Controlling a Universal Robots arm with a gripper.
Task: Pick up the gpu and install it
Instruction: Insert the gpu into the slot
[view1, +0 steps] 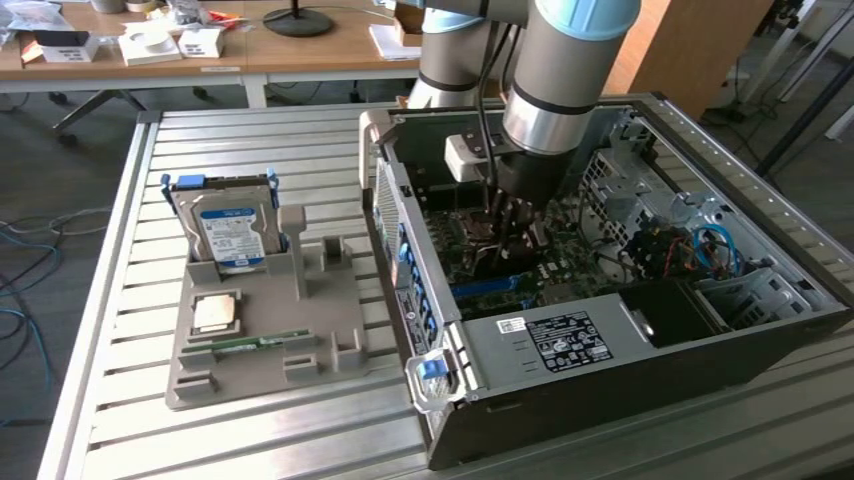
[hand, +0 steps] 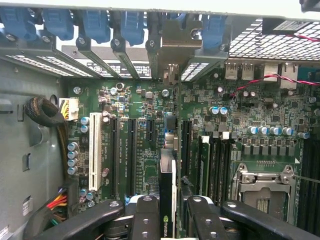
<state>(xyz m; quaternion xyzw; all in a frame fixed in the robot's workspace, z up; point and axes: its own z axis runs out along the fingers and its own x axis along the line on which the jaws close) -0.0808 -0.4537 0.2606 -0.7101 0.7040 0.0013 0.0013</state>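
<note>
Since the gpu (hand: 167, 187) is off the tray (view1: 200, 385) and in the gripper (hand: 167, 212), the pick-up counts as done. On the exterior view's left, the tray carries a hard drive (view1: 230, 225), a chip (view1: 216, 312) and a memory stick (view1: 254, 343). Toward the exterior view's right, the arm (view1: 567, 70) reaches down into the open case (view1: 601, 400). Seen from the wrist, the fingers (hand: 145, 217) pinch the gpu edge-on, one on each face. It stands upright over the motherboard (hand: 240, 115), between the long black slots (hand: 125, 150) and the memory slots (hand: 215, 165), with its far end toward the blue clips (hand: 95, 22). Whether its edge sits in a slot cannot be told, so seating looks like the part left.
</note>
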